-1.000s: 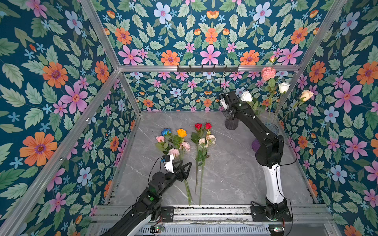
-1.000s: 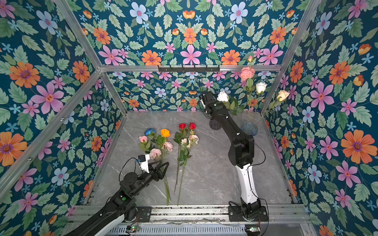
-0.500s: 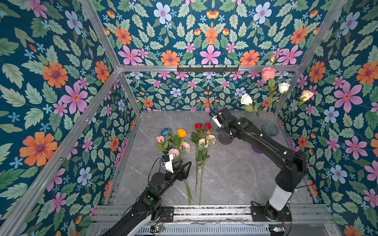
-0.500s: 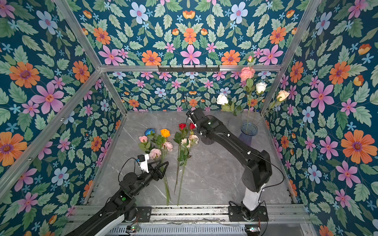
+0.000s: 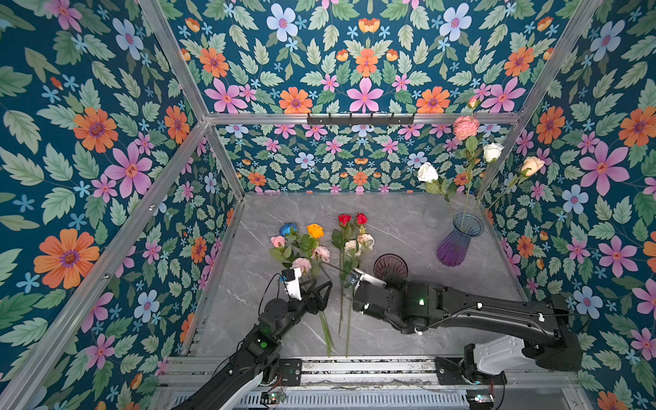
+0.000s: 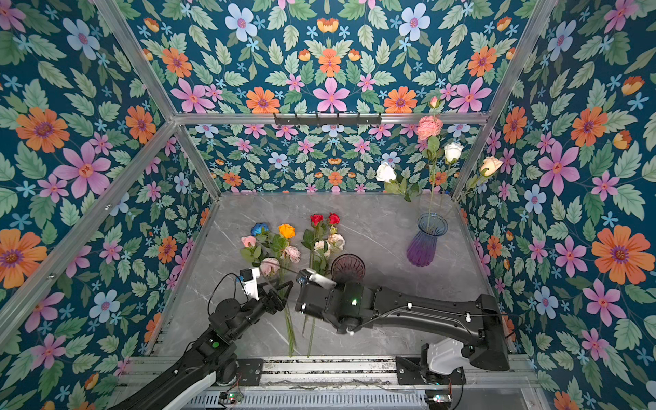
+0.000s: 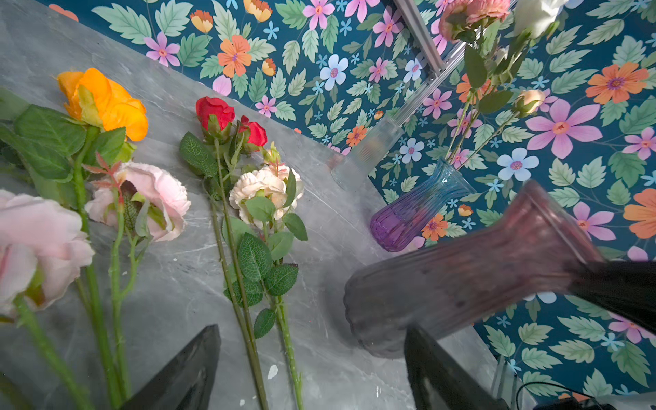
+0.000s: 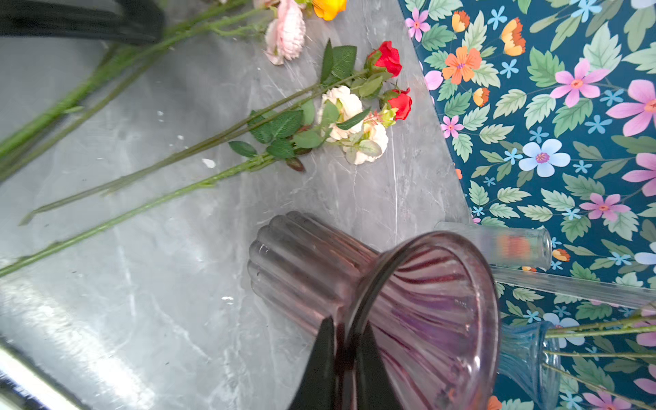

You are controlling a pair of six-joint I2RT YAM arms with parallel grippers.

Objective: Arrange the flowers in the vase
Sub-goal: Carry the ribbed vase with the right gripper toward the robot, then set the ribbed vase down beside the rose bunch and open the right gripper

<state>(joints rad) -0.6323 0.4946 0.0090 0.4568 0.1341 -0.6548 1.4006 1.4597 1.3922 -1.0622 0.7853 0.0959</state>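
Grey marbled counter (image 5: 408, 220): loose flowers (image 5: 312, 248) lying left of centre, smoky-pink vase (image 5: 390, 268) beside them, blue-purple vase (image 5: 458, 245) upright far right.

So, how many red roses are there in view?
2. One red rose lies on the table; the other lies just beside it, nearer the blue vase. No more seem hidden.

left pincer (image 7: 312, 333) spread, right pincer (image 8: 346, 324) clamped

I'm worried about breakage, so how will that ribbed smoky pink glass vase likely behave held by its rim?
Probably fragile and slippery: the ribbed smoky pink glass vase looks smooth, and the right gripper pinches only its thin rim. Gripped at one edge, it may swing or tilt. It is empty, so likely fairly light.
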